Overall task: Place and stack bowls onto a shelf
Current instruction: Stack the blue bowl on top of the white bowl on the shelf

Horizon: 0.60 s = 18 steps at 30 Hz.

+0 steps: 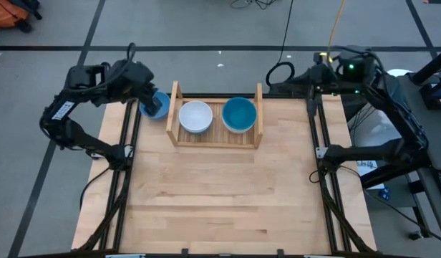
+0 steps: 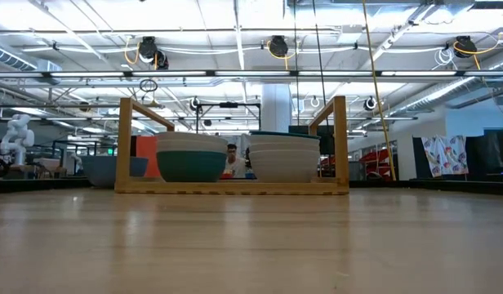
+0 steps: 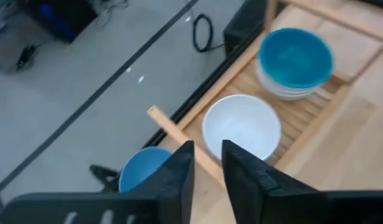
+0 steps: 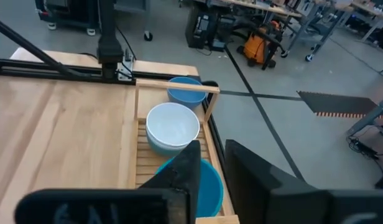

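The light-wood shelf point(image 1: 215, 137) stands at the table's far edge. On its slats sit two stacks of bowls: a left one topped by a white bowl point(image 1: 195, 116), with a teal bowl point(image 2: 190, 166) at its bottom, and a right one of white bowls topped by a blue-teal bowl point(image 1: 239, 115). A single blue bowl point(image 1: 157, 107) rests on the table just left of the shelf's left side board point(image 3: 179, 134). My left gripper point(image 1: 144, 100) hovers well above that bowl, its fingers point(image 3: 185, 162) a narrow gap apart and holding nothing. My right gripper point(image 1: 308, 77) waits beyond the shelf's right end, narrowly open point(image 4: 213, 155).
Black rails point(image 1: 124, 143) run along the table's left and right sides. A cable loop point(image 1: 279, 72) lies on the floor behind the table. The wooden tabletop point(image 1: 220, 201) spreads out in front of the shelf. A person point(image 2: 232, 159) shows far off in the room.
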{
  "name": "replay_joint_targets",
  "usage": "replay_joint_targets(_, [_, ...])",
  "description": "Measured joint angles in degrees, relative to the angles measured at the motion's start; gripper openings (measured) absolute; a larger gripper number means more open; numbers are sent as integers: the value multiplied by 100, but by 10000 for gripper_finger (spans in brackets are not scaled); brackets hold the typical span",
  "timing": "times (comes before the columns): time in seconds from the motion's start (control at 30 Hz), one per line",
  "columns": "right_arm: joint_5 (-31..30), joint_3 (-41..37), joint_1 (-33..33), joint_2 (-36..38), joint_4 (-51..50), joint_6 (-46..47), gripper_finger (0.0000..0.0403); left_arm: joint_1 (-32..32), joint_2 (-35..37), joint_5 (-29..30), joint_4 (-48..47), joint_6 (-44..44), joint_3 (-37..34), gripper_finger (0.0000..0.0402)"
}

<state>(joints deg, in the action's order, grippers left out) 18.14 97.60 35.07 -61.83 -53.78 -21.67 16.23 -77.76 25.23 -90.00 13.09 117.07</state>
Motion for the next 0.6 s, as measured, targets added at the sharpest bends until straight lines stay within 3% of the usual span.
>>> replay_joint_targets(0.17, [-1, 0, 0, 207, -16, 0, 86, 640, -2, 0, -1, 473, -416, 112])
replay_joint_targets(0.5, [0, 0, 2, 418, -17, 0, 95, 1571, -1, -11, 0, 3140, -1500, 116])
replay_joint_targets(0.6, [-1, 0, 2, 418, -17, -2, 95, 1841, -2, -256, 0, 4063, -1918, 116])
